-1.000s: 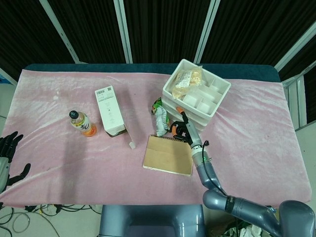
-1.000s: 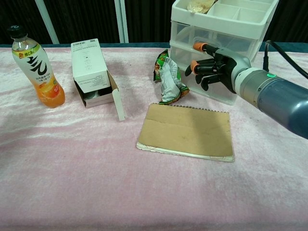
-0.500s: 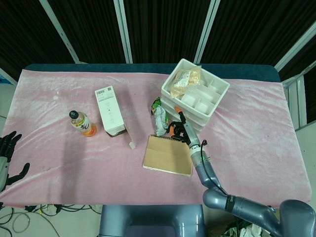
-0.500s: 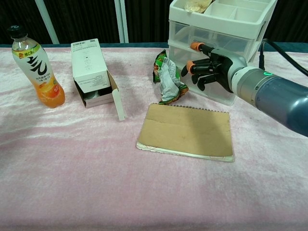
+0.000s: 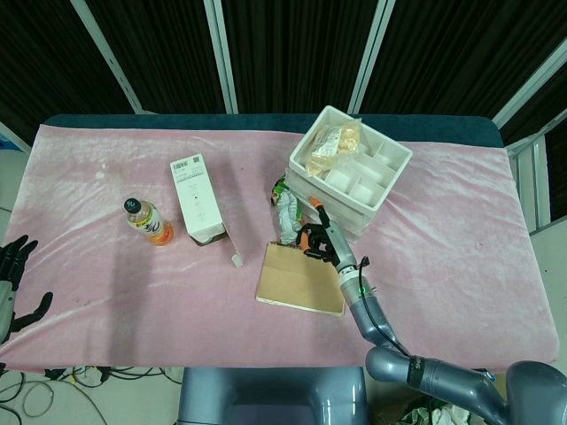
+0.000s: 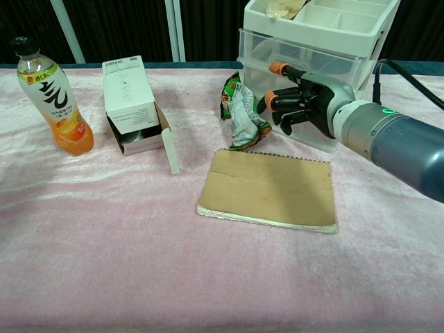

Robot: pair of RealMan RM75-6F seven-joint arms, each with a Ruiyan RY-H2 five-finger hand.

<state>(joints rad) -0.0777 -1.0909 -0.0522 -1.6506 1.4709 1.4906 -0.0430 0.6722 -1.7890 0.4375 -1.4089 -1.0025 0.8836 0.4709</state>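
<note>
— Snack packet first: crumpled green and silver, lying on the pink cloth just left of the white drawer unit, touching the top edge of the brown spiral notebook. How would you take it?

— Come in low from the right, I'd judge, with the fingers wide enough to span the wrapper's crumpled middle, then close slowly. Foil slips, so a light pinch on an edge would probably let it slide. Keep the palm off the notebook, or it will drag along.

— And the right hand now?

— Fingers apart and gently curled, orange tips pointing at the packet, just beside it. It has hooked the drawer and is pulling it open. Whether a fingertip already touches the wrapper I cannot tell; the head view shows them very near but not clearly in contact. The hand sits close against the drawer front.

— Anything to watch?

— That drawer unit: a wide sweep could nudge it.

— Left hand?

— Off the table's left edge, fingers spread, nothing in it, well apart from the orange drink bottle and the open white carton.
</note>
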